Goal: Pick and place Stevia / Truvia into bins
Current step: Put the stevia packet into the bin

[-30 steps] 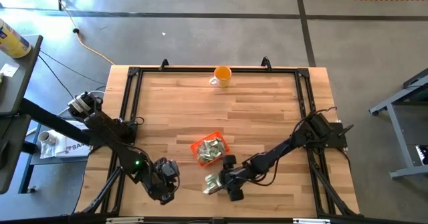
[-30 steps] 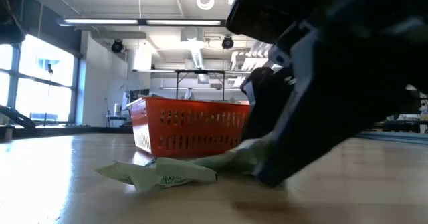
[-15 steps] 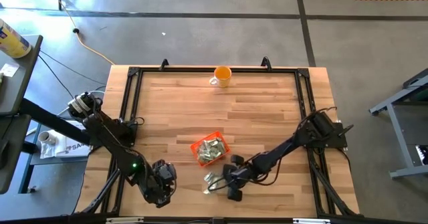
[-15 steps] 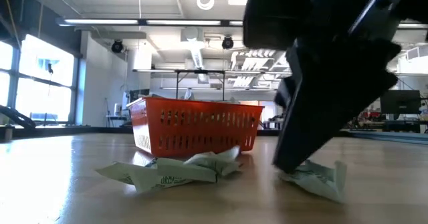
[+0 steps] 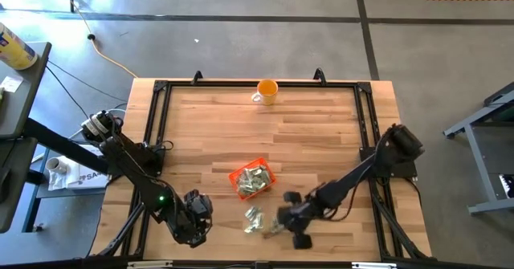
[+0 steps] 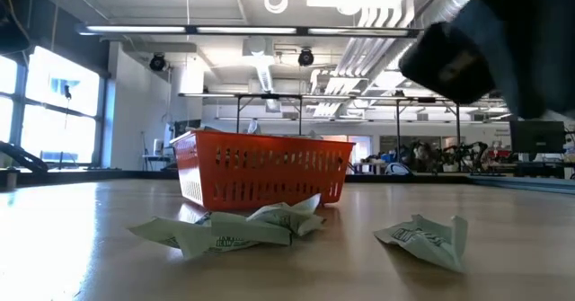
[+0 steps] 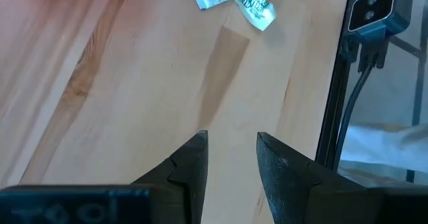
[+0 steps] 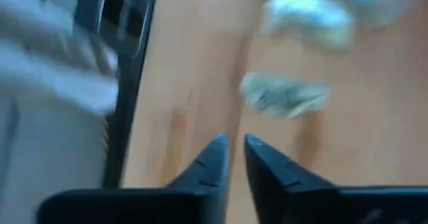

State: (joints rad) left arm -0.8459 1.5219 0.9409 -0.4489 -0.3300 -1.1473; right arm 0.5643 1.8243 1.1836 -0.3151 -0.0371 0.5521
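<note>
The orange tray (image 5: 252, 179) sits near the counter's (image 5: 305, 132) front middle, heaped with sachets (image 5: 256, 180). More loose sachets (image 5: 254, 218) lie on the wood just in front of it (one crumpled packet (image 6: 424, 239) lies apart). The right jaws (image 5: 287, 223) hover beside them, nearly closed and empty. The left jaws (image 7: 231, 150) wait at the front left, slightly parted, empty. An orange mug (image 5: 266, 91) stands at the far edge.

Table (image 5: 305, 132): pale wood planks, smooth with a low sheen.
Table frame (image 5: 152, 132): black metal, matt.
Tray (image 6: 260, 171): orange-red plastic with slotted walls (slightly glossy).
Sachets (image 6: 220, 231): thin paper, crumpled and matt.
Mug (image 5: 267, 91): orange, smooth, looks glazed.
Left gripper (image 7: 231, 164): dark matt plastic fingers.
</note>
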